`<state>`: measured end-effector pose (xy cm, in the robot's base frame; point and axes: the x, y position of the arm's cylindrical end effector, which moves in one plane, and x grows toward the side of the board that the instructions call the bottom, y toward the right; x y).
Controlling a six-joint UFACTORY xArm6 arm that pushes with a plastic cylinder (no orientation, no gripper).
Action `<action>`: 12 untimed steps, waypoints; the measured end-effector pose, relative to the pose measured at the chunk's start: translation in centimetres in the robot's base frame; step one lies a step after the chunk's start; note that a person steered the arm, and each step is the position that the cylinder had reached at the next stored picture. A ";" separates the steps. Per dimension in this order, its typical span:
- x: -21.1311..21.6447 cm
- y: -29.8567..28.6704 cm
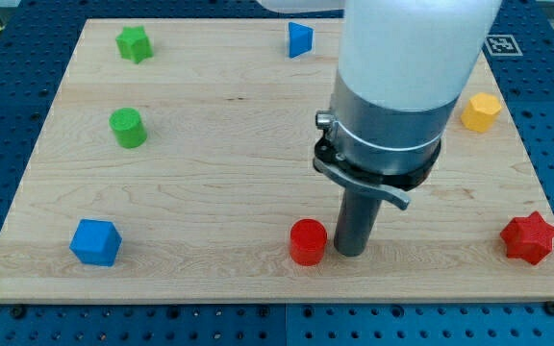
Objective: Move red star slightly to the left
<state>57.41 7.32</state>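
The red star [530, 237] lies near the board's bottom right corner. My tip [349, 253] rests on the board near the bottom edge, well to the left of the red star. It stands just right of a red cylinder [308, 240], very close to it or touching. The arm's wide white and grey body rises above the tip and hides part of the board's upper middle.
A blue cube [96, 241] sits at the bottom left. A green cylinder [127, 128] is at the left, a green star [134, 43] at the top left. A blue triangular block [299, 39] is at the top middle. A yellow hexagon block [480, 112] is at the right edge.
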 end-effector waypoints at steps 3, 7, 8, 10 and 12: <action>-2.5 2.0; -6.6 4.1; -7.2 5.5; -7.6 10.6; -8.5 17.6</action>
<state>48.88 24.94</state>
